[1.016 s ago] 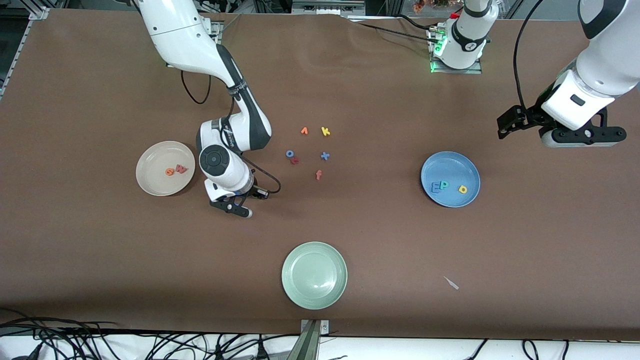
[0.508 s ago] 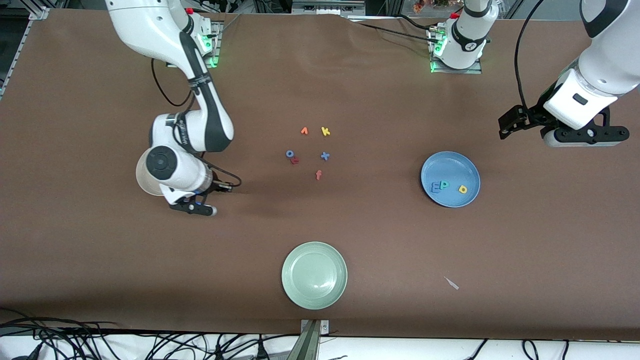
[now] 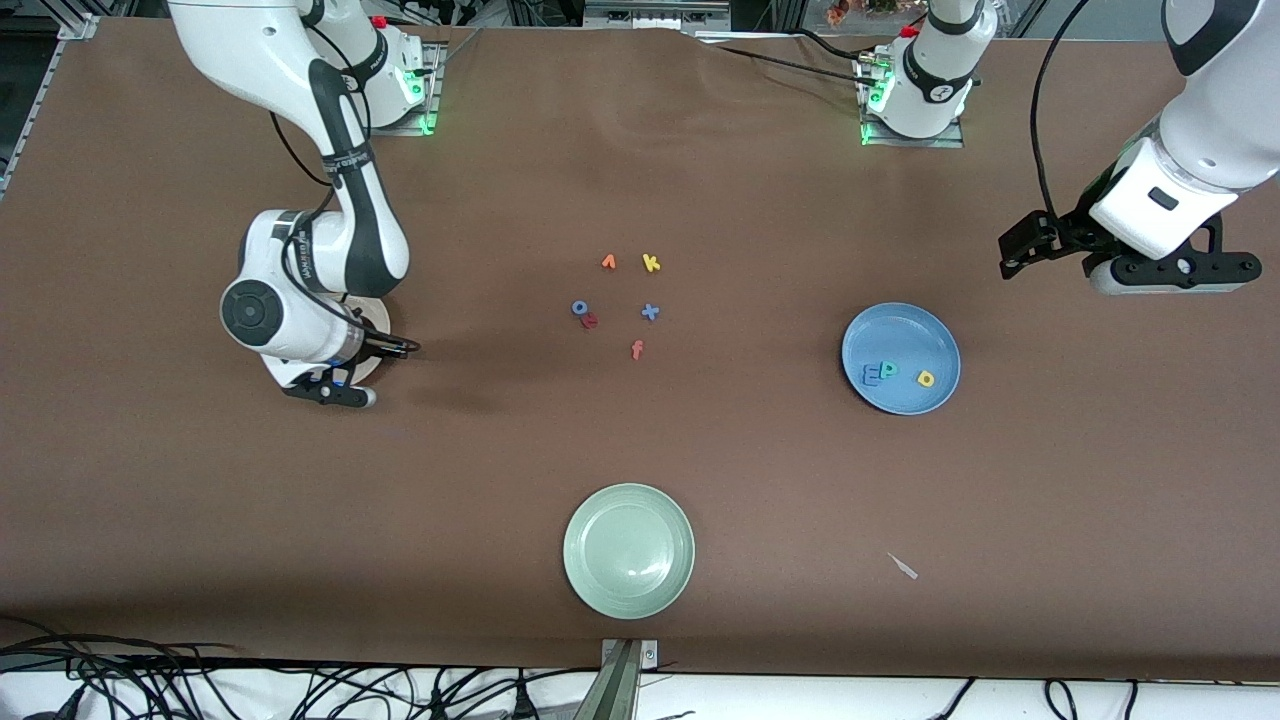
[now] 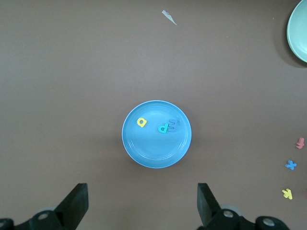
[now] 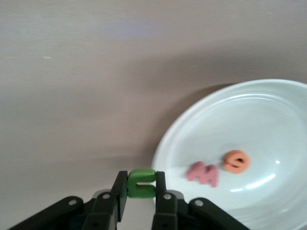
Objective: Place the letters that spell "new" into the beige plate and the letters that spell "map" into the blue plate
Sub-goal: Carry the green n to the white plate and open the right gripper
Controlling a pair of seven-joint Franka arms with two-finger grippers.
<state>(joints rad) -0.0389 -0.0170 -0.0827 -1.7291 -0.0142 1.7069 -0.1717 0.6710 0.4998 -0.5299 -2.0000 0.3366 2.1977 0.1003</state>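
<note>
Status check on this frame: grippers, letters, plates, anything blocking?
Right gripper shut on green n at beige plate rim; e, w inside. Left gripper open, waiting above blue plate, which holds m, a, p. Nothing blocking.

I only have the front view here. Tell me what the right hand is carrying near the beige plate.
Observer: The right hand is shut on the small olive-green foam letter n.
Operator: Report what's already in that plate; the arm covers it for me.
Observer: The round cream-beige plate holds the orange foam letter e and the pinkish-red foam letter w.
Operator: Say whether the n is over the plate.
Observer: It is at the plate's rim, not yet over the middle.
</note>
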